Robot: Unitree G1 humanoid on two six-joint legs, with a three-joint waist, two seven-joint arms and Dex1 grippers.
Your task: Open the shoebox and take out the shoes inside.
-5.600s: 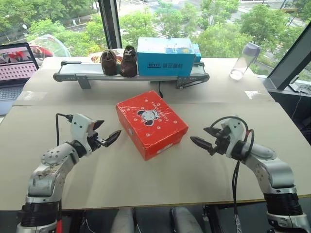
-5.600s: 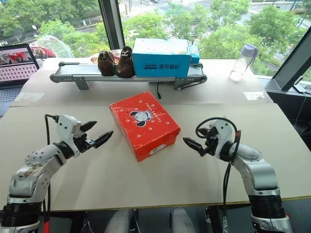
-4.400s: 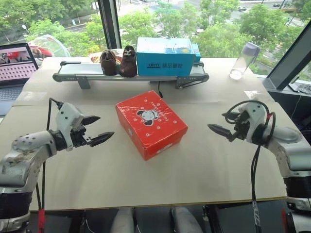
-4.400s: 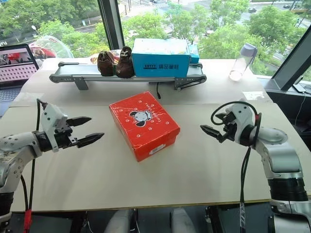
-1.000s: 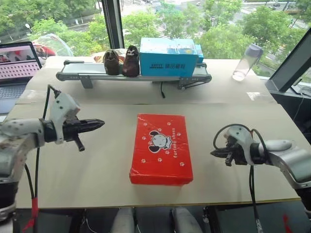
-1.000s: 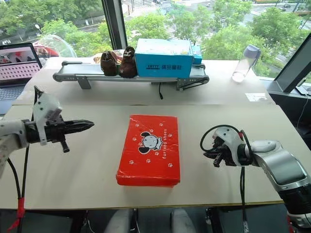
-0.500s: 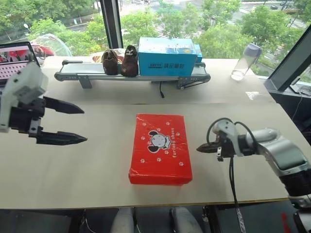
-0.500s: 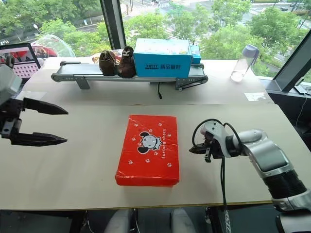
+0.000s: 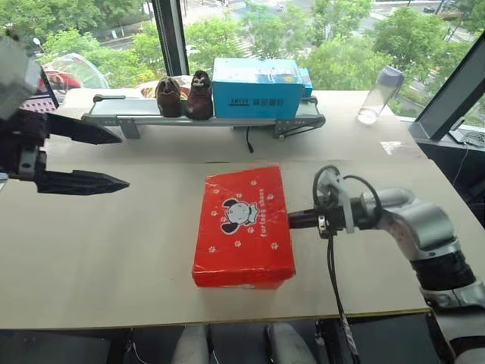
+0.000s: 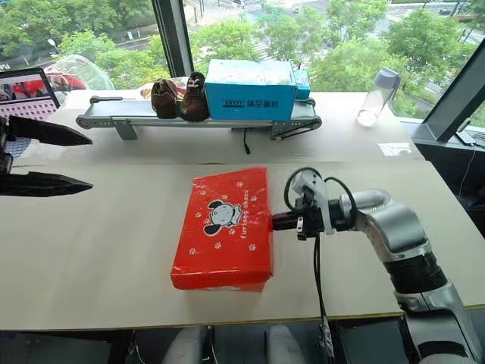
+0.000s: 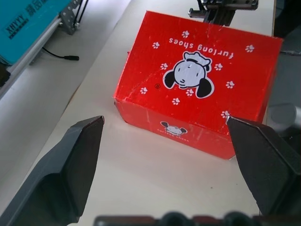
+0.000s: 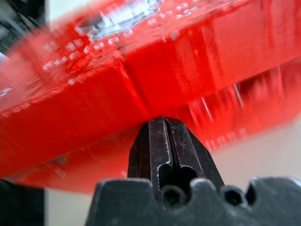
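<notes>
Since a second ago your right gripper (image 10: 274,221), fingers pressed together and holding nothing, has slid under the shoebox (image 9: 244,225) lid's edge, tilting it up. Your left gripper (image 9: 114,159) hangs spread wide, empty. Thin cardboard flexes; lift at the rim.

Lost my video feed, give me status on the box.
Right tool shut, tip under the lid edge of the red shoebox. Lid lifting on that side, shoes not visible yet. Left tool open, off to the side. Nothing in the way.

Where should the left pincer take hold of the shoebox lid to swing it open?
Probably the lid's raised right long edge on the shoebox, where the shut right pincer is wedged under it. That side is lifting, so the hinge looks to be opposite. Bring the open left pincer over the top.
</notes>
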